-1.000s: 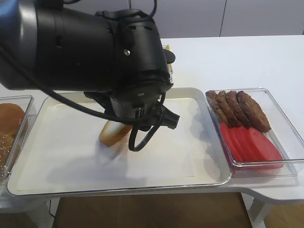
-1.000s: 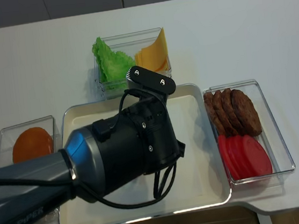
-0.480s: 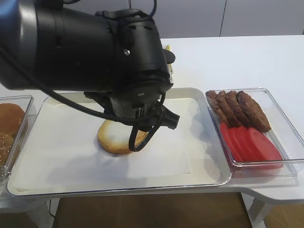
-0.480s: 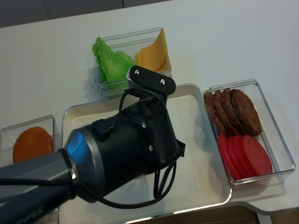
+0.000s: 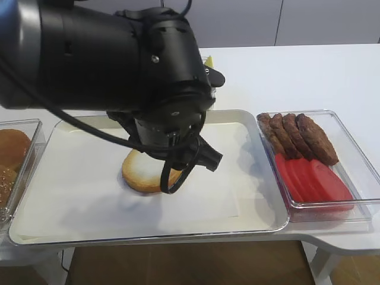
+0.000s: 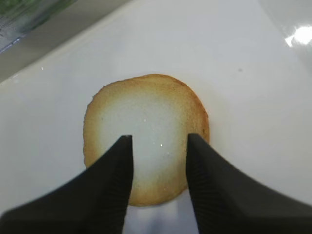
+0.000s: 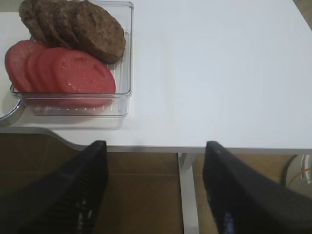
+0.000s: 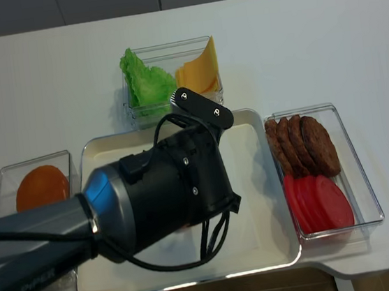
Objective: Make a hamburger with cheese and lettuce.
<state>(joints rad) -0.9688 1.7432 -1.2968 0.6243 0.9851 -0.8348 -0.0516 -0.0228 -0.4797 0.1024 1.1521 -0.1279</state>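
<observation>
The hamburger is one bun half (image 6: 146, 109), lying flat with its pale cut face up on the paper-lined tray (image 5: 148, 237). In the high view the bun half (image 5: 138, 173) shows partly under the big black left arm (image 5: 119, 71). My left gripper (image 6: 159, 141) hangs just above the bun, open, touching nothing. Lettuce (image 8: 143, 81) and cheese (image 8: 199, 71) stand in a clear box behind the tray. My right gripper (image 7: 155, 145) is open and empty beyond the table's front right edge, above the floor.
A clear box on the right holds brown patties (image 5: 300, 136) and red tomato slices (image 5: 312, 178). At the left stands another clear box with buns. The left arm hides much of the tray in the realsense view.
One second ago the bun half hung tilted in the left gripper. It now lies flat on the tray, and the left gripper has opened a little.
</observation>
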